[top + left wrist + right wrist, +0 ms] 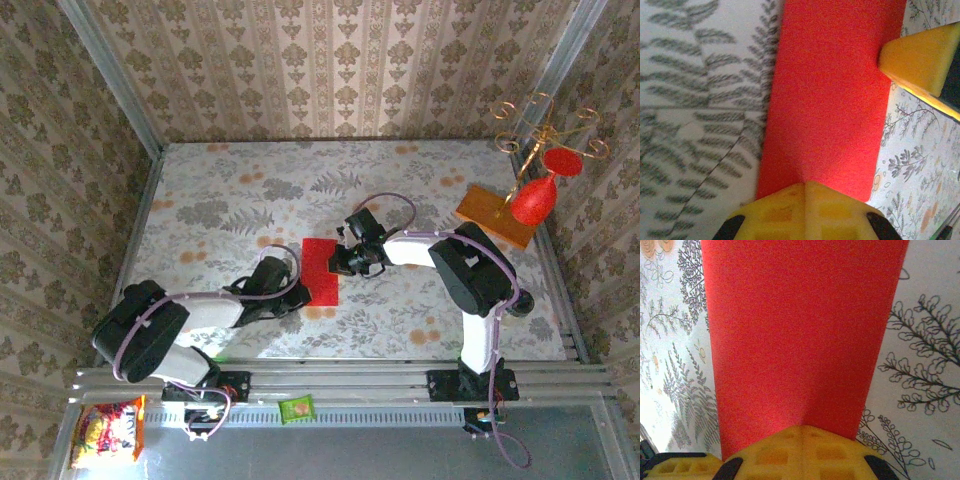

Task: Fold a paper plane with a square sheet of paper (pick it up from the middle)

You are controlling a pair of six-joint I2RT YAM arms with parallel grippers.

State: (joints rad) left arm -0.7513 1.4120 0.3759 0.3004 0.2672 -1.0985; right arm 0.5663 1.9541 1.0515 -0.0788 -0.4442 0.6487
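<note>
**Both grippers resting on the red sheet**

The paper sheet (320, 270) is thin, matte and bright red. It is a narrow flat rectangle with straight edges, lying mid-table (200, 200) on a fern-print cover. My left gripper (805, 202) has its shut jaws resting on the sheet's 7 o'clock end, and my right gripper (802, 442) is resting on its 2 o'clock edge. The paper lies flat at each fingertip. The table is bare at 9 and 12 o'clock. A wooden board (495, 215) and a red ornament (533, 200) sit well apart at 2 o'clock.

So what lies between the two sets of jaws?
The red sheet of paper, a narrow strip touching both shut jaws; top view shows it, wrist views confirm.
</note>
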